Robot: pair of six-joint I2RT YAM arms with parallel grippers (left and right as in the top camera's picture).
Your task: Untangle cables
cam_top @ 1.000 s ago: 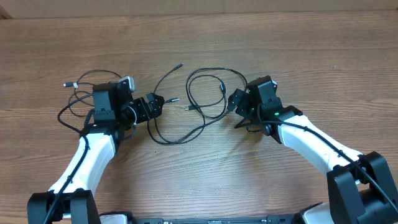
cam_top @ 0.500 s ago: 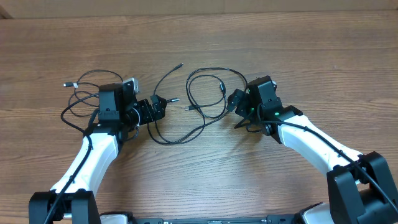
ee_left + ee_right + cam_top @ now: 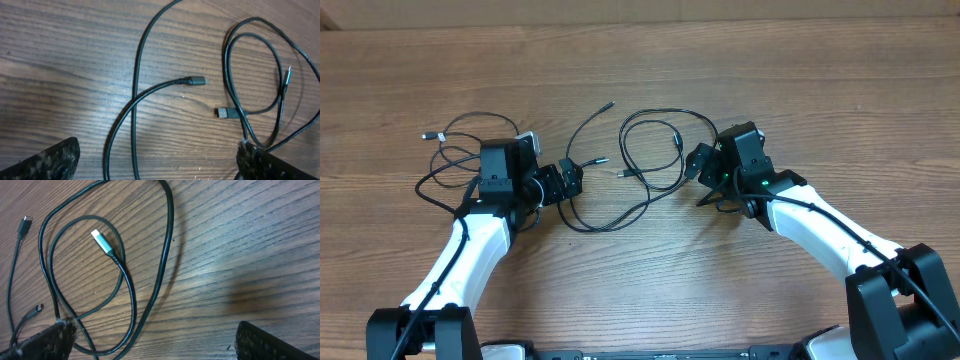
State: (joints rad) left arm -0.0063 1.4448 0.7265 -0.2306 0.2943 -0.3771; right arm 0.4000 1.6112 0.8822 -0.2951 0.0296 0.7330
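Surface: brown wood-grain table (image 3: 820, 70), matte, with a paler strip along its far edge. Nothing of the room shows beyond it.

Cables, all thin and black, lie flat on the wood in three groups. A left tangle (image 3: 445, 160) sits beside the left arm, partly under it. A middle cable (image 3: 578, 130) runs from the far side down past the left gripper (image 3: 572, 182). A looped cable (image 3: 623, 140) lies just beside the right gripper (image 3: 698, 178).

Left gripper: fingers (image 3: 50, 160) spread wide and holding nothing; the middle cable passes between them on the table.

Right gripper: fingers (image 3: 275, 340) likewise wide apart and empty. The loop and its silver-tipped plug (image 3: 102, 241) lie ahead of them.

Hard to make out: both wrist views cut the cords at the frame edges. By the left gripper's other finger, which strand crosses over which cannot be told.
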